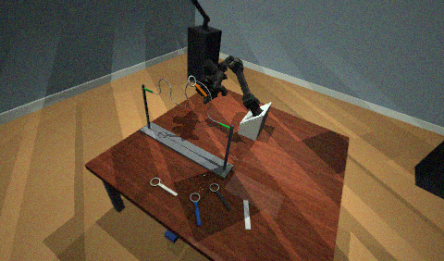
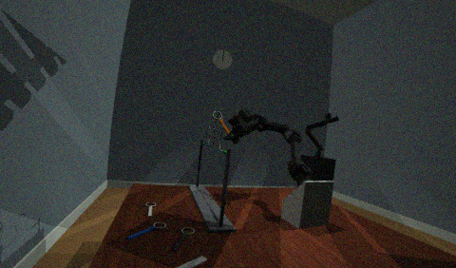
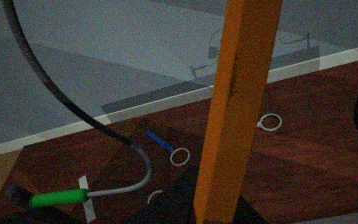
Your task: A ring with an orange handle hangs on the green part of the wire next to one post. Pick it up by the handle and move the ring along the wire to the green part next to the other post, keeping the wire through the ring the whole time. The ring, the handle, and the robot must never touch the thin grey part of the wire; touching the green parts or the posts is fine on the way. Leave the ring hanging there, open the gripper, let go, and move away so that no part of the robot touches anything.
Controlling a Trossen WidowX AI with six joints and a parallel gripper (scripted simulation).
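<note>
Above the reddish wooden desk [image 1: 287,185], the black pincer [image 1: 212,89] was clamped on the orange handle [image 1: 201,89], its ring [image 1: 191,80] mid-wire; best to keep the thin grey wire [image 1: 168,93] centred.

I see the small metal ring [image 1: 191,80] high above the table, around the curving thin grey wire [image 1: 168,91] between the posts; its long orange handle [image 1: 201,89] slants down from it.
</note>
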